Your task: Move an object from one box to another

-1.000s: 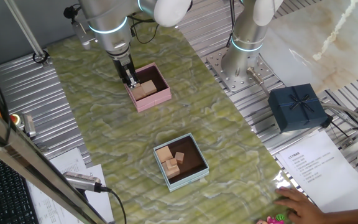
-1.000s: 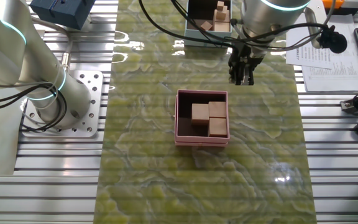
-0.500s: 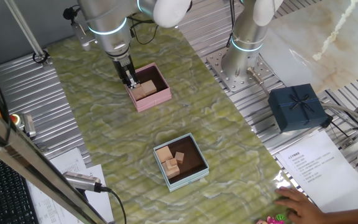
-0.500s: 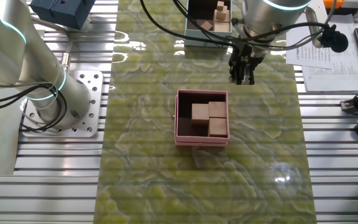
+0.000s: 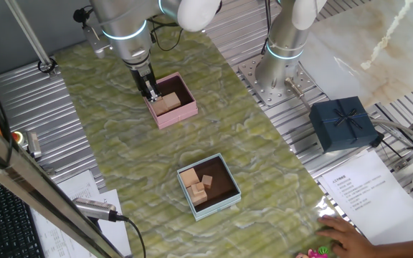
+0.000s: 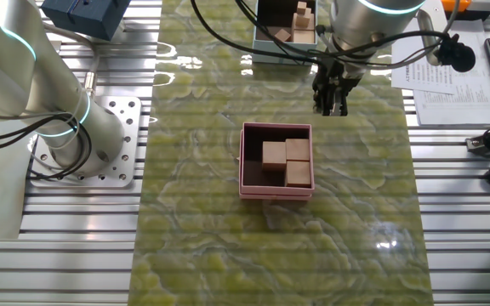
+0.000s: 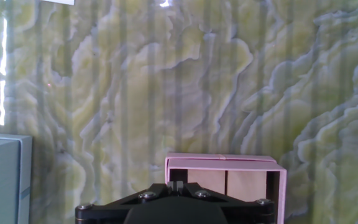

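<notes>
The pink box (image 5: 171,100) holds three pale tan wooden cubes (image 6: 274,155) side by side on its dark floor. My gripper (image 5: 151,92) hangs just outside the box's wall, on the side toward the keyboard, well above the table; in the other fixed view the gripper (image 6: 330,100) is up and right of the box. Its fingers are pressed together with nothing between them. In the hand view the fingertips (image 7: 178,185) meet just before the pink box (image 7: 222,165). The light blue box (image 5: 210,188) holds several smaller blocks.
A navy gift box with a bow (image 5: 344,123) stands on the metal bench at the right. A second arm's base (image 5: 278,68) is behind the mat. A person's hand (image 5: 339,235) and papers lie at the front right. A keyboard sits at the left edge.
</notes>
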Controlling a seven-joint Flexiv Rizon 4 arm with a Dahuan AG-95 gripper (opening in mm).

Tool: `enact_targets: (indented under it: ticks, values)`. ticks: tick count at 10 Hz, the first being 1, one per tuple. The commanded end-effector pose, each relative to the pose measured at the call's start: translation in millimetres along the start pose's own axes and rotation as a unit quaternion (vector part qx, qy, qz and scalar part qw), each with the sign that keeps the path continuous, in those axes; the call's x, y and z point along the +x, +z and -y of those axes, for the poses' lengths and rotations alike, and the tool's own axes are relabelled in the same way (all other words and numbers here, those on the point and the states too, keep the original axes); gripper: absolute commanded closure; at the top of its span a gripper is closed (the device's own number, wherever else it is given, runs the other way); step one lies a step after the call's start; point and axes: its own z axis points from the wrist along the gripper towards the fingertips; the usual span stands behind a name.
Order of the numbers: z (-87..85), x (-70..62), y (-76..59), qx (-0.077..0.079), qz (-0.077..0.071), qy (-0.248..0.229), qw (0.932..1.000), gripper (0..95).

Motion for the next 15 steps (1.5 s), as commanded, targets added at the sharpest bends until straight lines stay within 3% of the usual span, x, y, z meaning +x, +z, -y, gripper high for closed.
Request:
enact_targets:
  ticks: [1, 15]
  values:
    - [0.0, 0.0, 0.2, 0.0, 0.001, 0.001, 1.0, 95.0]
    - [-7.3, -1.3, 2.5, -0.001, 0.002, 0.004, 1.0, 95.0]
